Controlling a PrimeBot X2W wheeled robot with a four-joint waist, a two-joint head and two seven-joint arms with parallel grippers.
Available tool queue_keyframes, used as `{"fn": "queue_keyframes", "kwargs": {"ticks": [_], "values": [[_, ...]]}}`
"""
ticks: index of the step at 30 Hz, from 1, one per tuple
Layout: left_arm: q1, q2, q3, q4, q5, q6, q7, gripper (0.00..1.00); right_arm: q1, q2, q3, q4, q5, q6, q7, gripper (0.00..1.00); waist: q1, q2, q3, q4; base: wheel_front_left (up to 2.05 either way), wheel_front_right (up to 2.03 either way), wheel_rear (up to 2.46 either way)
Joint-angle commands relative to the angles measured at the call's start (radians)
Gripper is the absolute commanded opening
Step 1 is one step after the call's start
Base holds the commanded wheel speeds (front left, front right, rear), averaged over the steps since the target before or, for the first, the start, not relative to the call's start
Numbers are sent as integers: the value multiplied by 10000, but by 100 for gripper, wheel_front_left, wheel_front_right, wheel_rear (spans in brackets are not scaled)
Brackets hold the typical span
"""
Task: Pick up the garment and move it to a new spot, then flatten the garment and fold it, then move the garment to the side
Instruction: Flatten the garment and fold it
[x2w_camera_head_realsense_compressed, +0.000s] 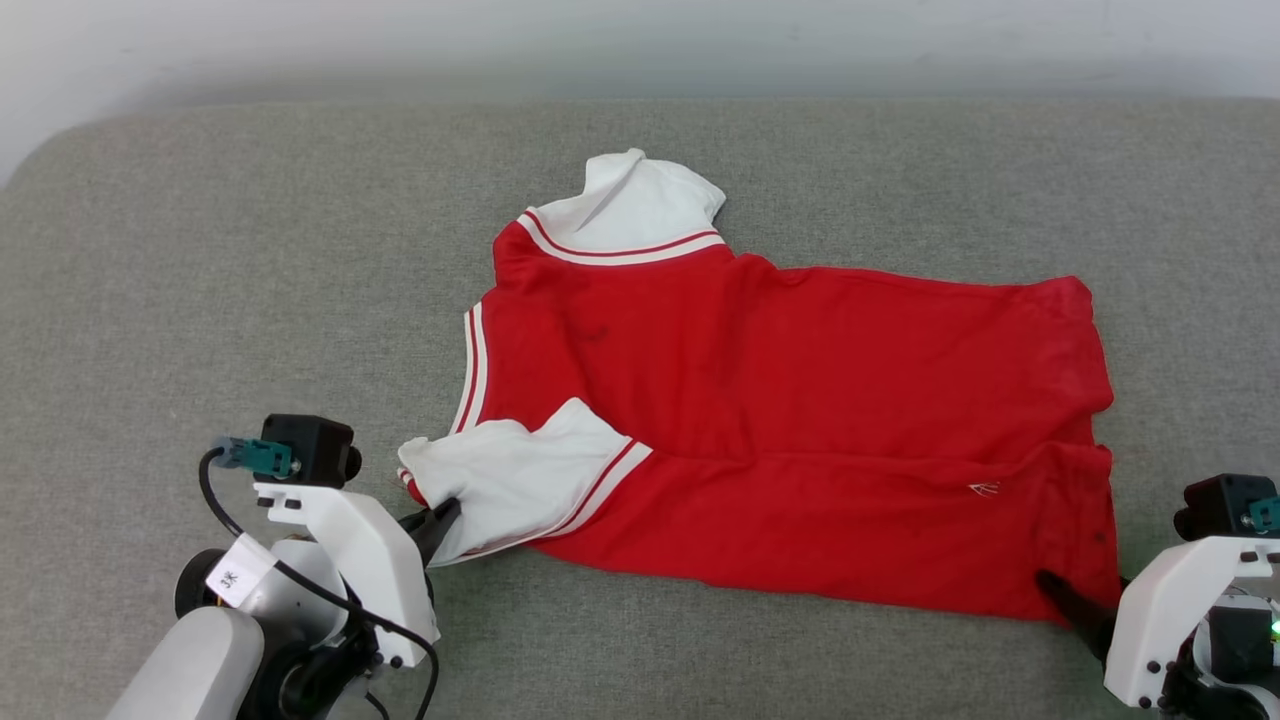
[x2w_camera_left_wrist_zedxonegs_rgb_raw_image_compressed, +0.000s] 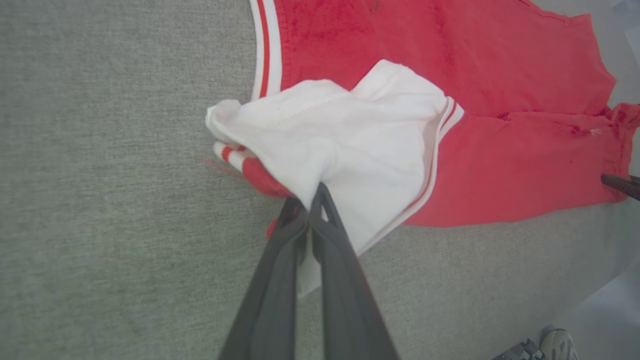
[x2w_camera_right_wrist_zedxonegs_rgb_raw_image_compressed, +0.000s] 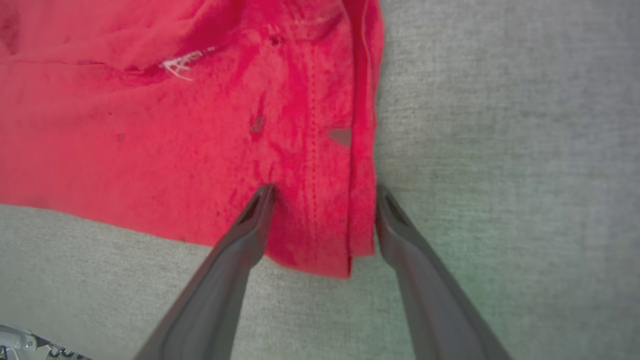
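Garment (x2w_camera_head_realsense_compressed: 800, 400): red, spread on the grey upholstered surface (x2w_camera_head_realsense_compressed: 250, 250), well clear of its back edge and of its rounded back left corner. Lies crosswise, long axis left to right, with neck end and stripe trim toward the left and hem toward the right. Far white sleeve (x2w_camera_head_realsense_compressed: 640, 205) pointing at the back edge. Near white sleeve (x2w_camera_head_realsense_compressed: 520, 480) turned in over the red body at the cloth's front left corner.

Left gripper (x2w_camera_head_realsense_compressed: 440, 520) clamped on that near sleeve, fingers pressed together, white cloth bunched at the tips. Right gripper (x2w_camera_right_wrist_zedxonegs_rgb_raw_image_compressed: 325, 192) apart, astride the front right hem corner: one finger resting on red cloth, the other just off the side edge on bare upholstery, nothing pinched yet. Both ends of the near long edge therefore covered, one arm to each. Probably calls for closing the right gripper on the hem corner before any lift, to raise that edge level along the long axis.

Writing: none legible. Small white mark (x2w_camera_head_realsense_compressed: 985, 488) close to the hem, too small to read; no lettering on the upturned side. White tag (x2w_camera_head_realsense_compressed: 232, 577) on the left arm's cable, printed characters too small to make out. Toe of a shoe (x2w_camera_left_wrist_zedxonegs_rgb_raw_image_compressed: 555, 345) low in the left wrist view, beyond the upholstery's edge.
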Motion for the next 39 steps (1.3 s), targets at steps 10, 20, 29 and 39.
{"fn": "queue_keyframes", "kwargs": {"ticks": [10, 20, 29, 39], "values": [[-38, -82, -62, -62, 186, -42, -431, 0, -412, 24, 399, 691, 162, -6, 315, 0, 0, 0, 86, 30, 0, 0, 0], [762, -29, 79, 83, 90, 119, -835, 0, -158, -360, 725, -242, 138, -6, 64, 0, 0, 0, -866, -93, 0, 0, 0], [2147, 118, 371, -131, -161, 638, -1011, 0, 763, -517, 801, -828, 347, -6, 72, 0, 0, 0, -1774, 62, 0, 0, 0], [3884, 149, 642, -264, -633, 1165, -1064, 0, 2059, -331, 942, -1017, 537, -6, -20, 0, 0, 0, -2354, 255, 0, 0, 0]]}}
